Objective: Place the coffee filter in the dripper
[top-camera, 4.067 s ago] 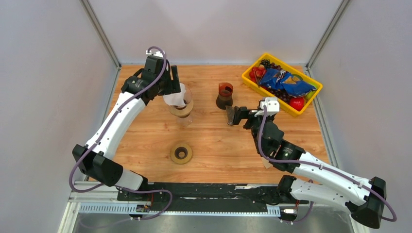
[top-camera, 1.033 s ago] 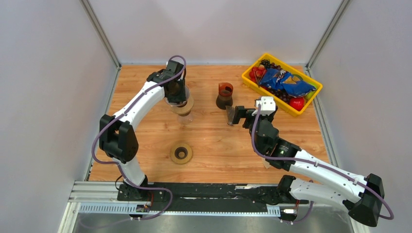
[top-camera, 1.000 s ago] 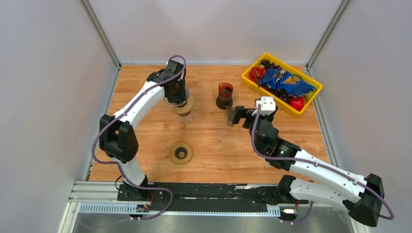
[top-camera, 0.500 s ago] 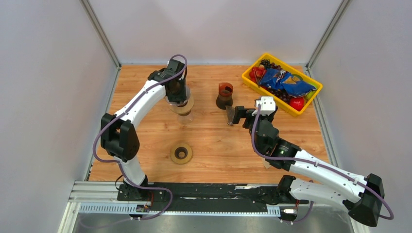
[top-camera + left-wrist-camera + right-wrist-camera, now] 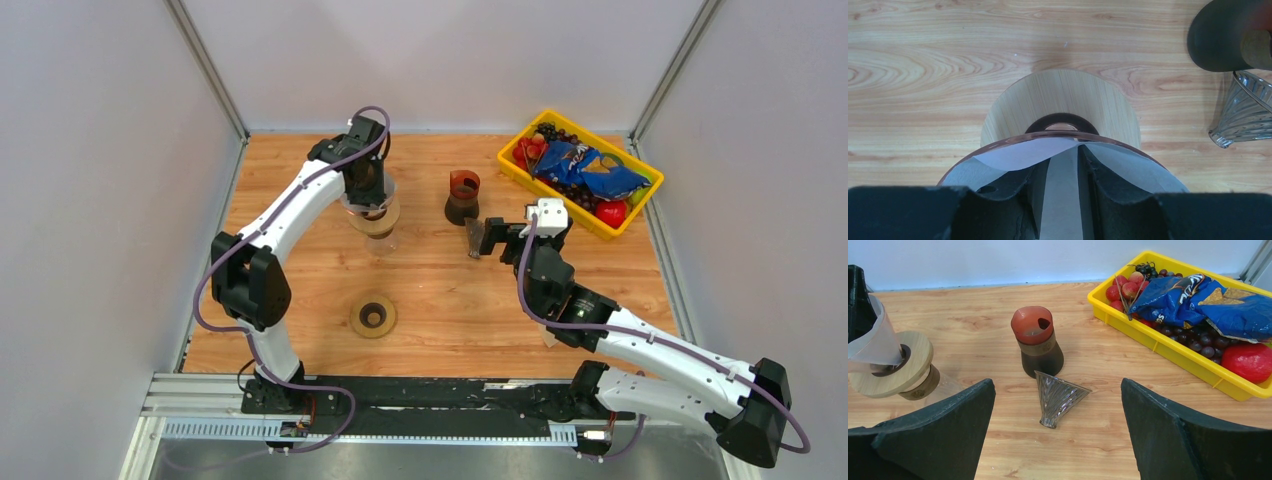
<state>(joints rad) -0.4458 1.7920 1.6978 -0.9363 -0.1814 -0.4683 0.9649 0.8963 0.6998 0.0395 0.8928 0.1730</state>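
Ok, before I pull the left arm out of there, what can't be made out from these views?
- Left wrist: the fingers of the left gripper block the lower part of the coffee filter; how deep it sits in the dripper cannot be told.
- Top external: the left arm covers the dripper's mouth.
- Right wrist: the picture's left edge cuts off the dripper; only part of the coffee filter's side shows.

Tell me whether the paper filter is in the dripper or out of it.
In. The left wrist view shows the white filter lying inside the rim of the dripper.
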